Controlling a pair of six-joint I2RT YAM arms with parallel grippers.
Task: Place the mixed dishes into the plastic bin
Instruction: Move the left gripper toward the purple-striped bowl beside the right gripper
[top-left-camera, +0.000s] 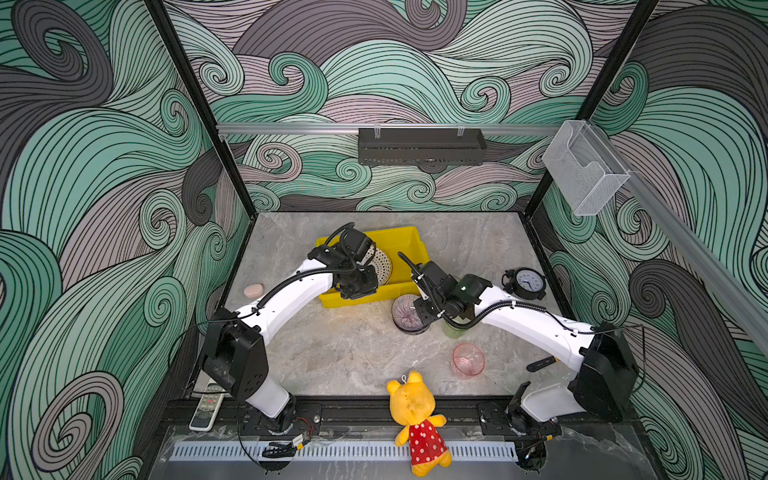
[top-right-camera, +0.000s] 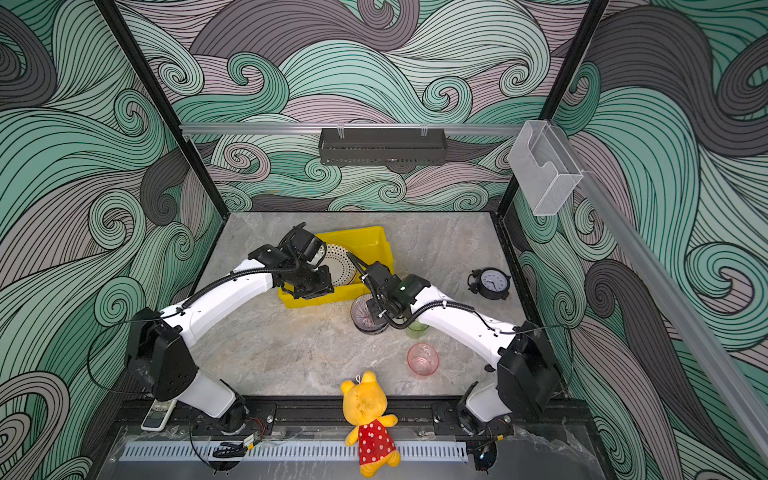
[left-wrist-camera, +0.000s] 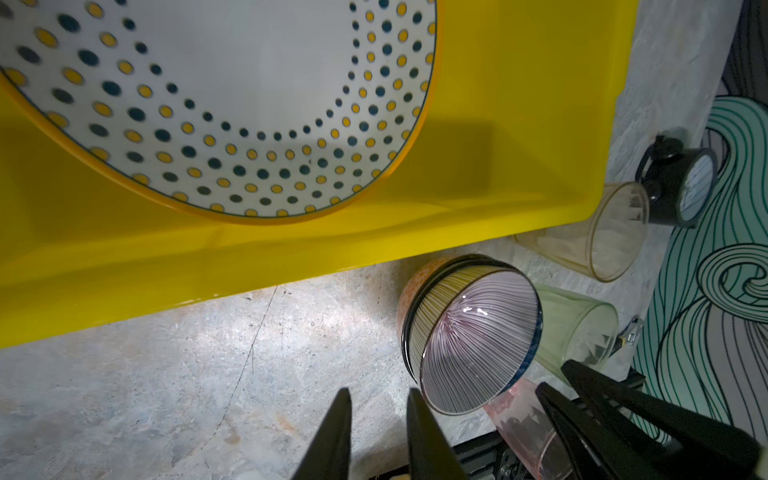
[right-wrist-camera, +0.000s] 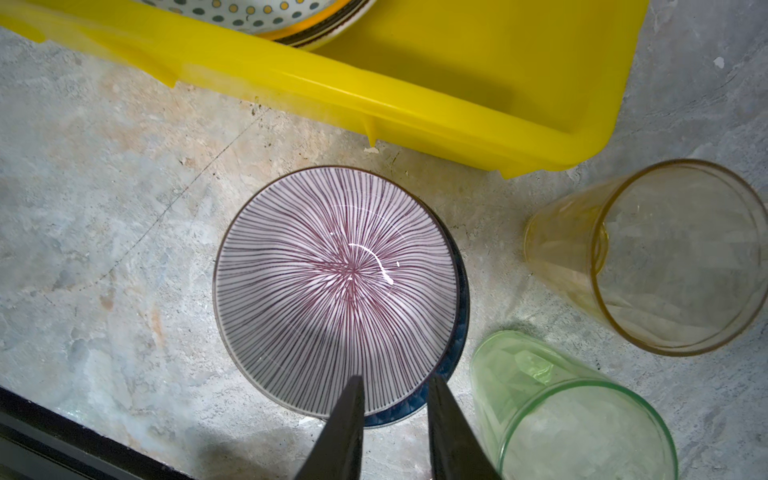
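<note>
Bowl pick with the right pincer (right-wrist-camera: 395, 379) here. It's set at a narrow gap, one finger over the inside and one outside the near rim of the purple-striped bowl (right-wrist-camera: 336, 286); can't tell whether it's actually biting or just straddling. Note the blue bowl (right-wrist-camera: 460, 332) nested right underneath, peeking out by the outer finger. Best to confirm a firm pinch on the top bowl's wall only, then lift straight up and slow, otherwise likely to drag the lower one along or tip the stack. Mind the green cup (right-wrist-camera: 561, 415) just beside the outer finger and the amber cup (right-wrist-camera: 665, 257) a bit further out on that same side, so no sideways swing on the way up. Then carry straight ahead of the fingertips to the yellow bin (right-wrist-camera: 415, 104), lying just past the bowl's far edge. Aim for the bare floor rather than the dotted plate (right-wrist-camera: 249, 12) sitting inside off toward the inner-finger side. Clear the wall fully before lowering, and let go low instead of dropping. Watch for the left pincer (left-wrist-camera: 379, 392) beyond the bowl on the inner-finger side, slightly parted and empty. Leave the pink cup (top-left-camera: 468, 360) back behind the wrist for later.
</note>
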